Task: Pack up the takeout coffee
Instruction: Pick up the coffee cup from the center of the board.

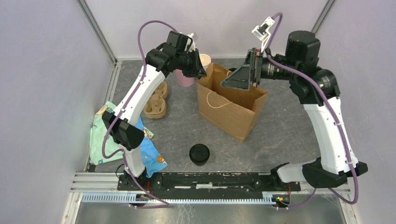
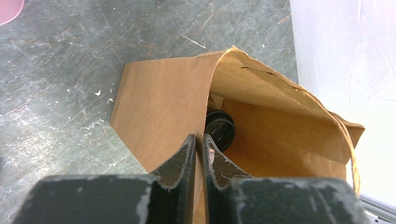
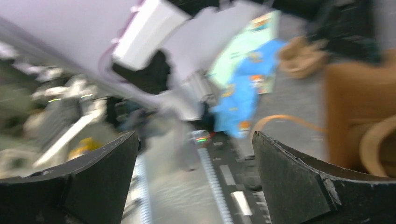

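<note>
The takeout coffee [image 2: 219, 130], a small black cup with a round black lid, lies inside the open brown bag [image 2: 163, 98], near its bottom. In the top view the bag [image 1: 231, 109] stands in the middle of the table and the cup is hidden inside it. My left gripper [image 2: 198, 136] is at the bag's left rim [image 1: 201, 73], with its jaws shut on the paper wall. My right gripper [image 1: 236, 80] hangs above the bag's mouth, wide open and holding nothing. Its wrist view is blurred, with both fingers [image 3: 299, 182] far apart.
A black round cup with a lid sits near the front. Brown cup carriers [image 1: 156, 100] and a pink cup [image 1: 184, 79] lie left of the bag. A cream-rimmed cup [image 1: 205, 59] stands behind it. A blue and green cloth [image 1: 105, 130] lies at the left edge.
</note>
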